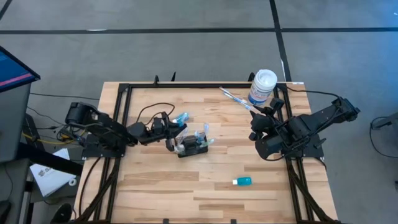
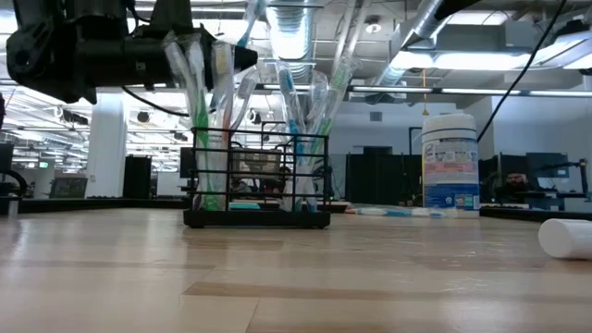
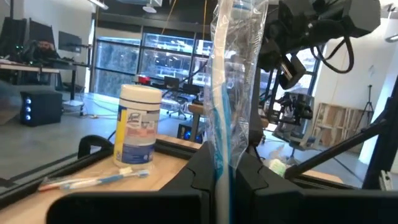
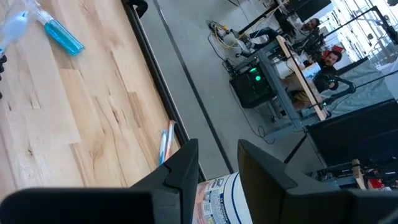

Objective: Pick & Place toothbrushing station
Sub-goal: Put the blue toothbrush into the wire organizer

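Note:
The black wire-mesh holder stands on the table's middle with several wrapped toothbrushes upright in it; it also shows in the low view. My left gripper is just left of the holder and above it, shut on a clear-wrapped toothbrush with a blue handle. My right gripper is open and empty at the table's right, beside a white canister. Its fingers show in the right wrist view with the canister below them. My left gripper pinches the wrapped toothbrush between its two fingers, on the blue handle's lower part. The fingers come level from the table's left and lie across the brush. The brush stands nearly upright, rising above the fingers; its lower end is hidden.
A loose toothbrush lies at the far right next to the canister. A small blue tube lies near the table's front right. A black frame rail runs along the table's far edge. Bare wood lies at the front left.

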Available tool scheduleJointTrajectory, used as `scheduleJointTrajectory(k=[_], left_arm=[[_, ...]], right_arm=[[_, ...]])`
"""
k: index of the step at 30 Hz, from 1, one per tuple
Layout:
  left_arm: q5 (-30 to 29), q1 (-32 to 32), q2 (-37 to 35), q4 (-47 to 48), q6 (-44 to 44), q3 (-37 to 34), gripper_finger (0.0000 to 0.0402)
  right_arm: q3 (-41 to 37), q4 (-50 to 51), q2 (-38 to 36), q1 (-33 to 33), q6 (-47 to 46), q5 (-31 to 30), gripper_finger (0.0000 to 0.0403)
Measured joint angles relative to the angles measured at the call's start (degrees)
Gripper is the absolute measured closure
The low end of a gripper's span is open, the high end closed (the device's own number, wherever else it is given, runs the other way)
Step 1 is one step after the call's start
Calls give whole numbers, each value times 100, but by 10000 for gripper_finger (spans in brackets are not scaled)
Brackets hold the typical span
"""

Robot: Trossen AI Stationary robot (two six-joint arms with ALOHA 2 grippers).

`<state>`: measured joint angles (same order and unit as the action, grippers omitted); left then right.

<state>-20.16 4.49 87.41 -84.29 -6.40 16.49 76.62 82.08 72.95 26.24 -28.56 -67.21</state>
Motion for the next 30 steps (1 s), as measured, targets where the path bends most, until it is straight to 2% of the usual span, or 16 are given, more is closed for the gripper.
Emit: scheduleJointTrajectory(k=[6,15,30], left_arm=[[0,40,75,-226,34,-96,393],[-46,40,-58,-554,28,-633,393],[54,-28,-80,-567,16,-623,393]], right_arm=[[0,0,0,0,0,5,301],[0,2,0,0,0,6,301],[0,0,0,0,0,2,301]])
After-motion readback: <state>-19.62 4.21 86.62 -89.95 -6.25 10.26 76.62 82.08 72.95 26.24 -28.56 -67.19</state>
